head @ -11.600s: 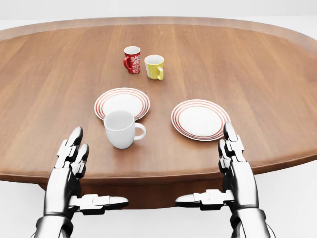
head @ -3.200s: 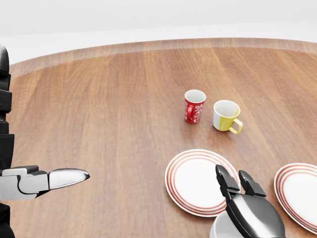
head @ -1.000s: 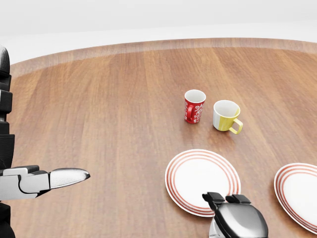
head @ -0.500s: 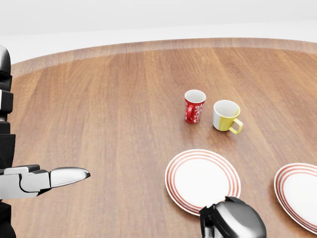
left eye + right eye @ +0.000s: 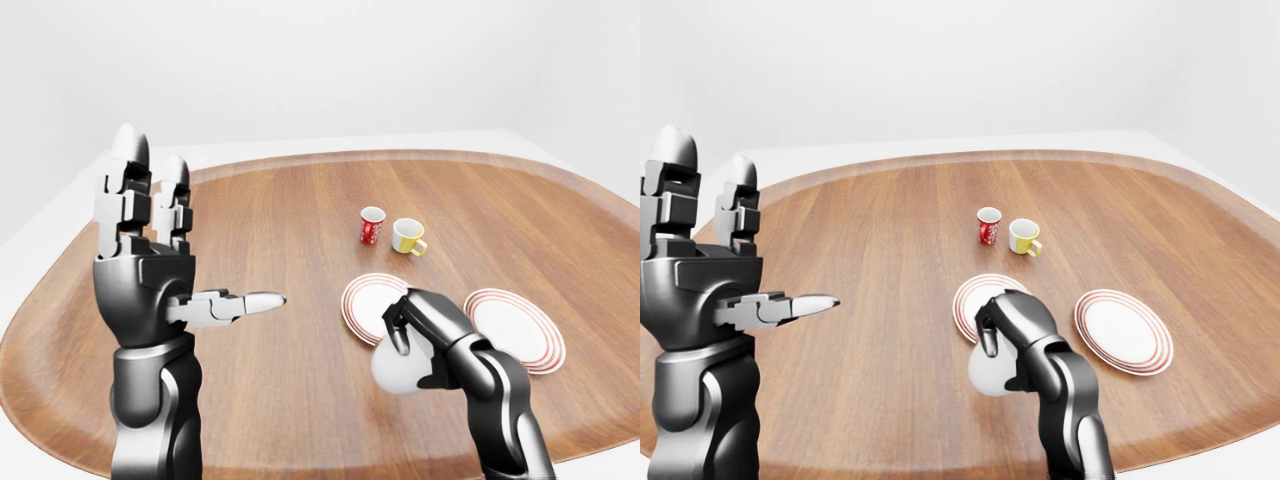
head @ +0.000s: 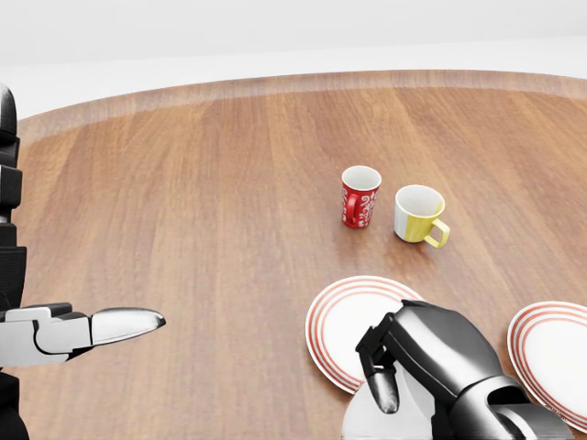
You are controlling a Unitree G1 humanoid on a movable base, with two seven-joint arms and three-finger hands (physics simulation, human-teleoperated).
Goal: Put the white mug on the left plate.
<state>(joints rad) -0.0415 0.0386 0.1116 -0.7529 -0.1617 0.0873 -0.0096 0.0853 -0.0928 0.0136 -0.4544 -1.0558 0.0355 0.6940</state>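
the right hand (image 5: 425, 325), fingers wrapped round the white mug (image 5: 397, 368), had risen toward the left plate (image 6: 341, 316), so placing looked close.

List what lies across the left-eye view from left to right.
left hand → red mug → yellow mug → right plate. The left plate, white mug and right hand overlap, so they are left out.

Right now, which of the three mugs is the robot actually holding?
The plain white mug, gripped in the right hand beside the left striped plate. The red patterned mug and yellow mug stand untouched farther up the table.
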